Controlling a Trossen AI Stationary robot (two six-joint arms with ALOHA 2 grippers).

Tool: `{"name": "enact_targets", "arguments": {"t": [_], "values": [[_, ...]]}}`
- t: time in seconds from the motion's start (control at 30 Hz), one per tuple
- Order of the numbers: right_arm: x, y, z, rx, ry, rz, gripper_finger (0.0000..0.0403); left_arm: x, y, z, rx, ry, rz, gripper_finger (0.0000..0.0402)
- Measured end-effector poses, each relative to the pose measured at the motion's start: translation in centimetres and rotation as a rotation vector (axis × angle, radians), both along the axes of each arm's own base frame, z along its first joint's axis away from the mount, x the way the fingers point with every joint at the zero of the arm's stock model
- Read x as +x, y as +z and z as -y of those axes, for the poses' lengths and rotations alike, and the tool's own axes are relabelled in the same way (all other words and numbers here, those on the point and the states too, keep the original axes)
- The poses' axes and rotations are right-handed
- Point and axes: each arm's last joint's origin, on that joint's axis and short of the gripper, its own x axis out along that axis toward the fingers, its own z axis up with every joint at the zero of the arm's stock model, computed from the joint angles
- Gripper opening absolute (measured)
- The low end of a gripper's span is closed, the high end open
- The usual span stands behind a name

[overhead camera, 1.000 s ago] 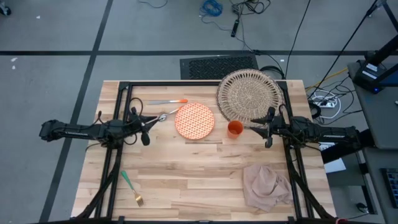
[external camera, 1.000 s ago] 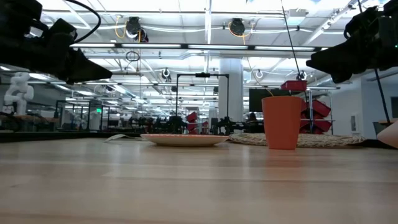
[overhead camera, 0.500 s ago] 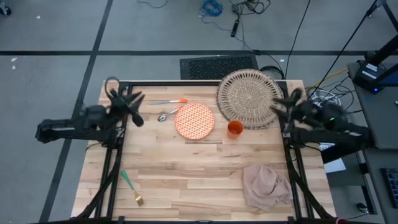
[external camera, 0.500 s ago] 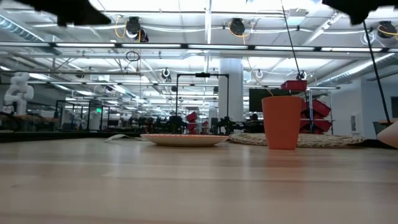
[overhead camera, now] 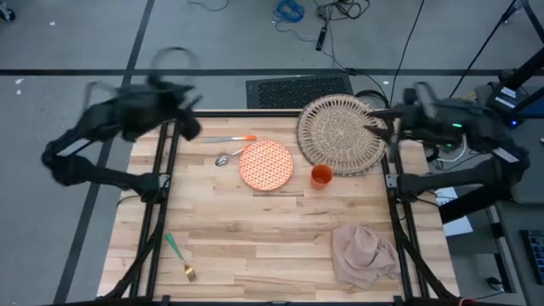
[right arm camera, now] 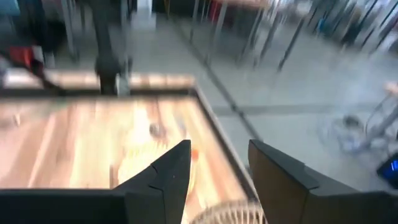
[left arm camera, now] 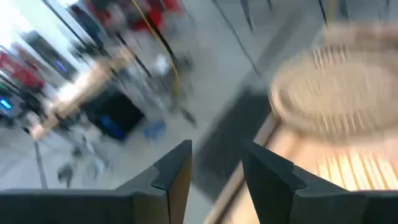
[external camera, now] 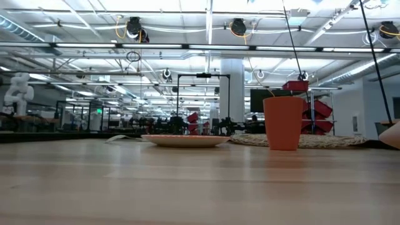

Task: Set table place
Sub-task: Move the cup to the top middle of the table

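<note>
Since nothing is laid yet, from above the wicker placemat (overhead camera: 341, 134) lies at the table's (overhead camera: 255, 246) far right corner, plate (overhead camera: 266, 164) and cup (overhead camera: 320, 176) beside it; centre it first. Each wrist view shows the left gripper (left arm camera: 214, 163) and right gripper (right arm camera: 217, 163) apart, empty.

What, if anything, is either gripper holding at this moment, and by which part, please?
Nothing is held. The left gripper and the right gripper both stand open with nothing between their fingers, raised near the table's far corners.
</note>
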Motion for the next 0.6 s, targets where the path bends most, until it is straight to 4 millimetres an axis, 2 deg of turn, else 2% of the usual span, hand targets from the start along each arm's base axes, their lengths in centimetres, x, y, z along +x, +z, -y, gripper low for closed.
{"name": "enact_targets", "arguments": {"t": [0.07, 0.17, 0.27, 0.4, 0.6], "values": [[2.4, 0.1, 0.3, 0.025, 0.001, -0.124, 0.0151, 2.0, -0.8, -0.9, -0.075, 0.002, -0.116, 0.0134], [5.4, -1.0, 0.5, 0.088, 0.036, -0.319, 0.0151, 4.9, -3.8, -2.2, -0.18, 0.018, -0.344, 0.0139], [7.6, -2.5, 0.5, 0.172, 0.088, -0.445, 0.0151, 7.1, -6.6, -2.8, -0.258, 0.004, -0.486, 0.014], [9.2, -4.0, 0.3, 0.251, 0.105, -0.557, 0.0151, 9.5, -9.7, -3.2, -0.322, -0.051, -0.513, 0.014], [9.6, -4.9, -0.8, 0.329, 0.148, -0.617, 0.0151, 10.5, -14.0, -2.9, -0.41, -0.14, -0.515, 0.014]]}}
